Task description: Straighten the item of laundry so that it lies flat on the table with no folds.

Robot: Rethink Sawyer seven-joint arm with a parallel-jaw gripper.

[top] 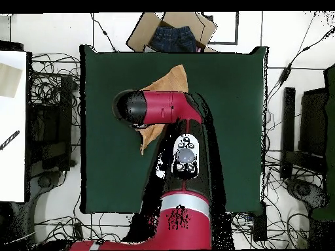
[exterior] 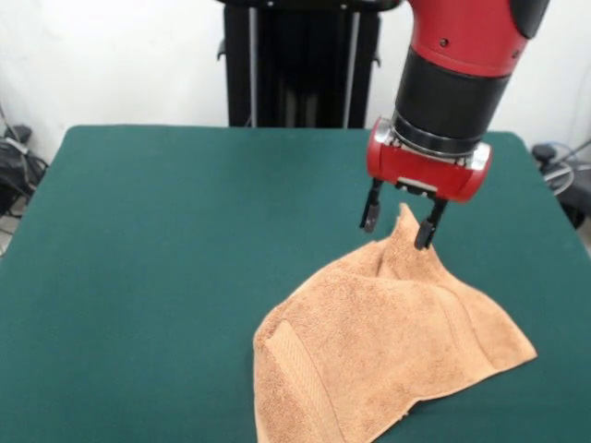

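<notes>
One camera sits low and close across the dark green felt-topped table point(exterior: 166, 277), facing the black two-fingered gripper point(exterior: 399, 220) on its red wrist. The other hangs high, looking straight down on the whole tabletop point(top: 105, 131). Both share the tabletop around the gripper.

Arm: red and black, reaching down from above over the table's point(exterior: 138, 277) far right part; wrist near vertical.
Gripper point(exterior: 397, 221): points downward, two dark fingers point(exterior: 370, 210) spread apart, straddling a raised peak of the towel point(exterior: 388, 341).
Overhead view: arm's wrist hides the gripper.
</notes>
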